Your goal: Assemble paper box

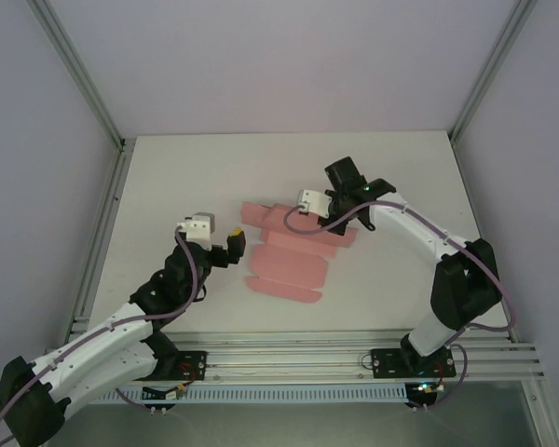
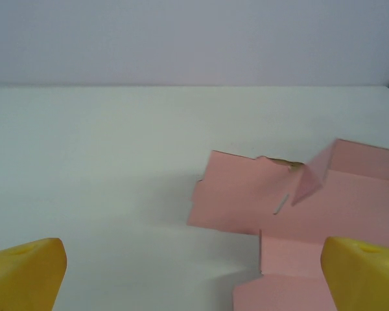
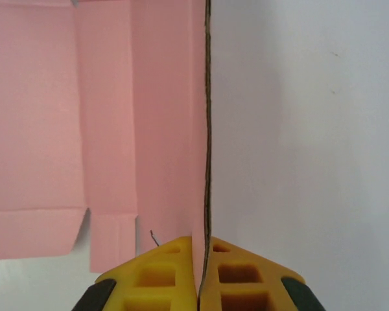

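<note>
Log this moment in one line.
paper box: unfolded, one panel raised | right gripper: shut on that panel | left gripper: open, near box

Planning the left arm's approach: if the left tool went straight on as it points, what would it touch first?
Likely the back wall or the table's bare far part, as the paper box lies to the right of the open left tool's line; depth is unclear.

Right fingers [image 3: 157,280] clamped on paper box [image 3: 52,129] edge; left fingers [image 2: 23,272] spread wide.

Bright, even, diffuse light throughout; shadows soft and faint, no glare, focus sharp.
</note>
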### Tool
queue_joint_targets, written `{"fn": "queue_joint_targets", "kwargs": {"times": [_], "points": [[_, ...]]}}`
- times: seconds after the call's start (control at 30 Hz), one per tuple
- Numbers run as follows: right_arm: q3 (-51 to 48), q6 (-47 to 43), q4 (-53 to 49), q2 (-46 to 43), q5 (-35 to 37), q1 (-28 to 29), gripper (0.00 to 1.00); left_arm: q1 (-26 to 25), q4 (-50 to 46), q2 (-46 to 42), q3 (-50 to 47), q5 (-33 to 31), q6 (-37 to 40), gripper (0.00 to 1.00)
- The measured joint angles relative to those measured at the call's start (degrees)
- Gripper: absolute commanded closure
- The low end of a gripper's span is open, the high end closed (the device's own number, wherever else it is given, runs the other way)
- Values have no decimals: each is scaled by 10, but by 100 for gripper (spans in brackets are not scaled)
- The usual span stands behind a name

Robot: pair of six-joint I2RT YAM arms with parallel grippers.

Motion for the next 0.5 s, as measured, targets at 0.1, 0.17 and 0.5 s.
{"fn": "queue_joint_targets", "kwargs": {"times": [0.1,0.17,0.5], "points": [[-28,-18,51,2,38,11,100,22,-35,19,7,4,-38,0],[-47,-30,87,5,59,17,100,31,-50,35,14,8,-56,0],[-191,-125,371,42,154,34,100,112,-90,91,41,38,-132,0]]}}
